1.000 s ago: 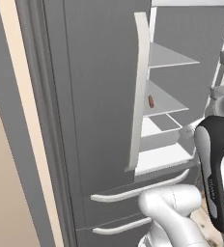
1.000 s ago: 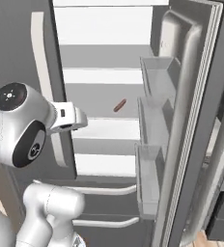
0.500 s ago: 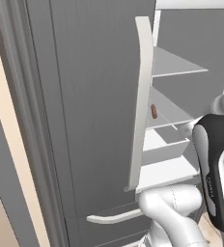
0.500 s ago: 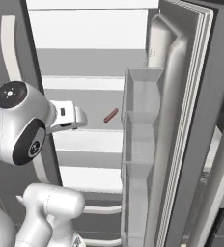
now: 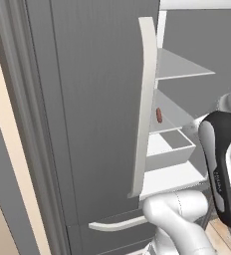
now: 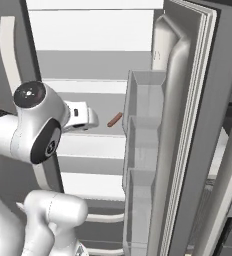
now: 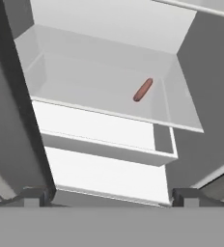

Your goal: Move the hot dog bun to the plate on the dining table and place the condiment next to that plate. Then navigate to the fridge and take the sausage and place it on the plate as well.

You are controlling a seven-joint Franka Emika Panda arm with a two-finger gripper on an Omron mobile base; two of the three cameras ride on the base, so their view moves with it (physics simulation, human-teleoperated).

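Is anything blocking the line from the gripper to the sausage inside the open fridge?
Nothing visible does. In the hand view the open gripper looks straight at the sausage, which lies alone on a white shelf of the fridge, beyond the drawer fronts, with the right door swung aside.

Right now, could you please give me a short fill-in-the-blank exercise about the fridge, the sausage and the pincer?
1. The sausage lies on a white ____ inside the fridge.
2. The pincer is ____, with nothing between its tips.
3. The right fridge door stands ____, so the shelves are exposed.
4. Next to the bins in the right-hand door, the sausage sits to their ____ in the right base view.

Missing words: shelf; open; open; left
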